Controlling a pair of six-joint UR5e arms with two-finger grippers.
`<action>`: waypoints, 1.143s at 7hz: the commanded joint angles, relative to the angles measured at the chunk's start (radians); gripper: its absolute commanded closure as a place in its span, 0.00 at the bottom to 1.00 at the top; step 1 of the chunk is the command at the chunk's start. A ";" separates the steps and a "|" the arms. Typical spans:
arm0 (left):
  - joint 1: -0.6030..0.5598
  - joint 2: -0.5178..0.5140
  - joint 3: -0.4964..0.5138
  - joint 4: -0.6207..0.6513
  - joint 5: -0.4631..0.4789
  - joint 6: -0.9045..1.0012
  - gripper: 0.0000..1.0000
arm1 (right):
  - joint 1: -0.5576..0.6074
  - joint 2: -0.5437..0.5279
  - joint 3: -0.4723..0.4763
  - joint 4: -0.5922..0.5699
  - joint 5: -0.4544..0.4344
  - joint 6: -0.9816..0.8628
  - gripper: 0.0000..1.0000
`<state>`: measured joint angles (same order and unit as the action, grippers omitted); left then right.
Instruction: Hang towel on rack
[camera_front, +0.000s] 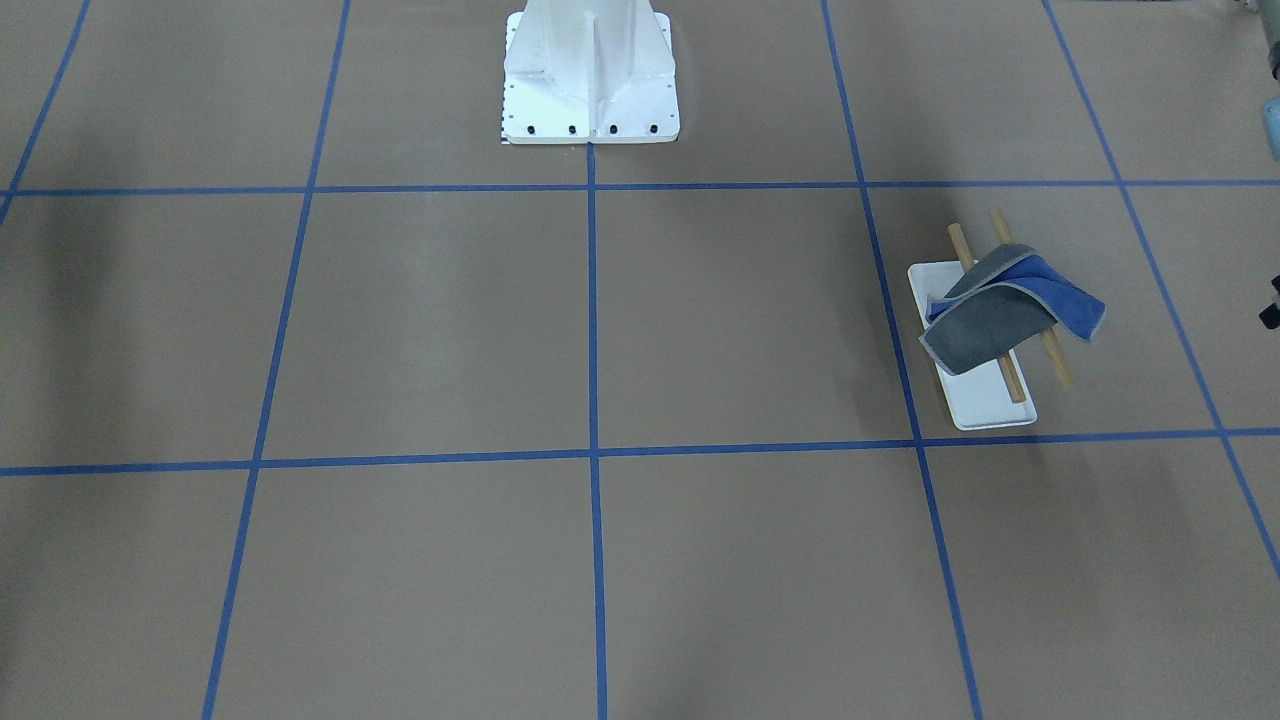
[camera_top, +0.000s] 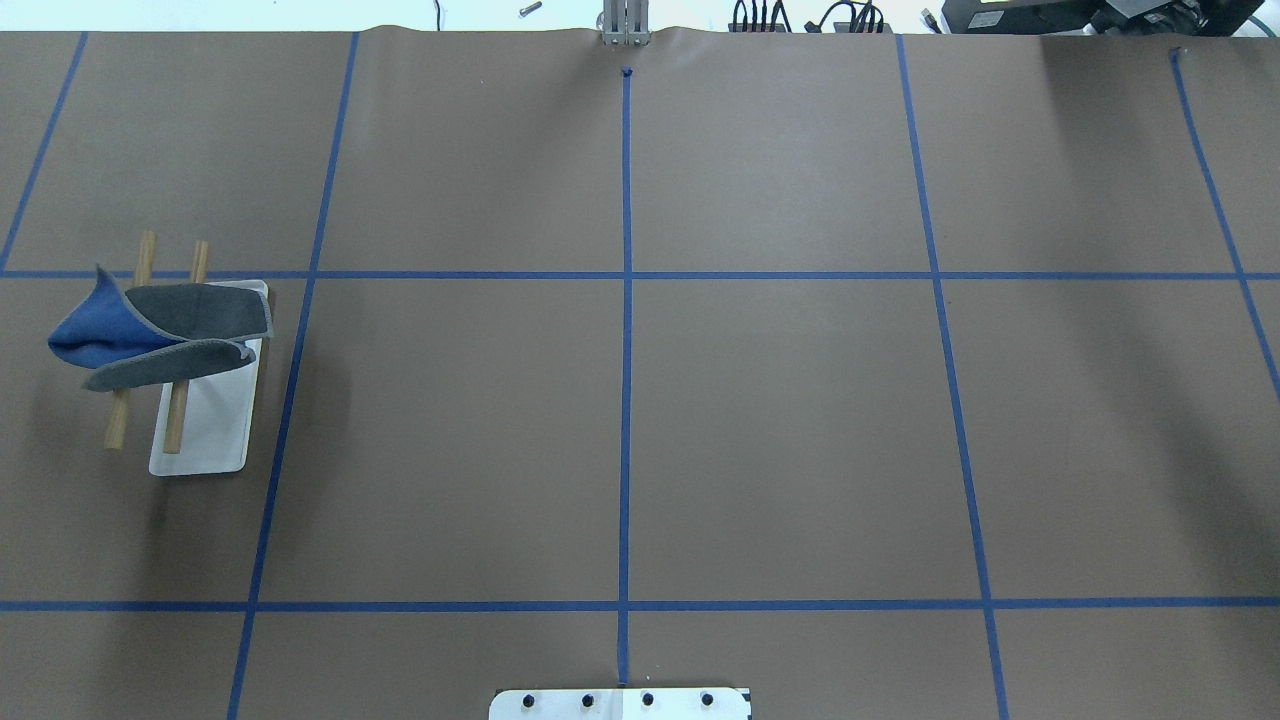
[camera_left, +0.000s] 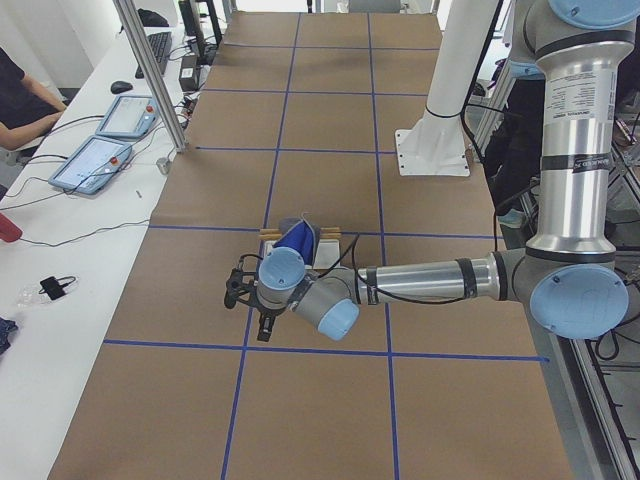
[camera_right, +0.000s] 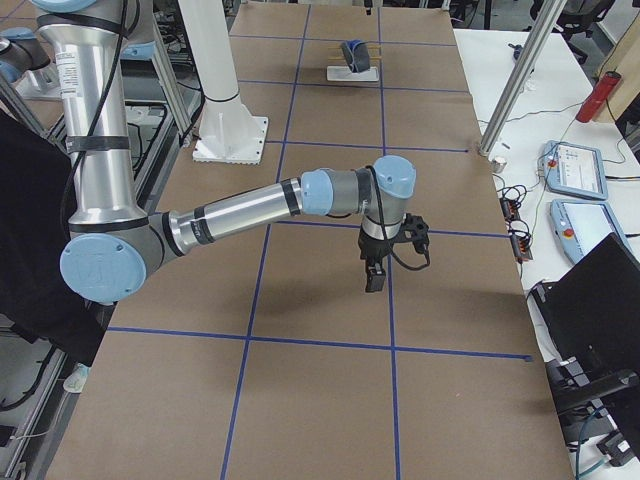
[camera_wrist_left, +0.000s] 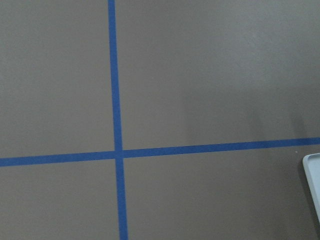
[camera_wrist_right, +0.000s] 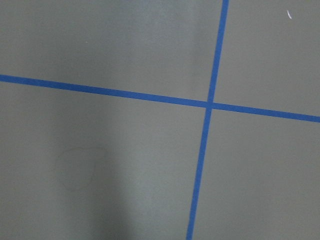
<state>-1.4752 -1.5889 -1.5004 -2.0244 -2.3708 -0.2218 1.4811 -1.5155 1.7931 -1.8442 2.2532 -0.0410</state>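
Towel: the towel (camera_front: 1010, 310) is draped across both wooden rods (camera_front: 1012, 378) of the rack (camera_front: 985, 405), about halfway along them. It is loosely folded, grey side up, with the blue side showing at the end that hangs out past the outer rod.
Rack: it stands on the table (camera_front: 450, 320) on my left side, in the overhead view near the left edge (camera_top: 205, 430). It is inside one taped square, just beside a blue tape line (camera_front: 905, 400).
Tray base: the flat white tray base (camera_top: 215, 410) lies under the inner rod. The towel's grey flap (camera_top: 200, 310) hangs over its far half, and I cannot tell whether the cloth touches the tray. The near half shows bare white.
Left gripper: my left gripper (camera_left: 262, 330) points down at the table just short of the rack and is not touching it. It shows only in the side view, so I cannot tell how its jaws stand.
Left wrist view: brown table with a tape crossing (camera_wrist_left: 118, 153), and one corner of the tray base (camera_wrist_left: 314, 180) at the right edge.
Right gripper: my right gripper (camera_right: 373, 282) hangs fingers-down over the right side of the table near a tape line, well apart from the rack (camera_right: 352, 72) at the far end. From this side view I cannot tell its opening either.
Right wrist view: only table and crossing tape (camera_wrist_right: 209, 104).
Pedestal: the white bolted pedestal (camera_front: 590, 70) stands at my base, well apart from the rack.
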 joint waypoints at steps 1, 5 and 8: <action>-0.086 -0.065 -0.101 0.341 0.015 0.341 0.02 | 0.077 -0.009 -0.046 0.000 -0.003 -0.078 0.00; -0.094 -0.054 -0.061 0.323 0.196 0.492 0.02 | 0.082 -0.091 -0.104 0.130 -0.009 -0.125 0.00; -0.094 -0.049 -0.061 0.322 0.051 0.245 0.02 | 0.082 -0.094 -0.147 0.135 0.081 -0.023 0.00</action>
<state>-1.5693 -1.6438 -1.5617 -1.7015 -2.2327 0.0992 1.5630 -1.6078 1.6607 -1.7137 2.2904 -0.1267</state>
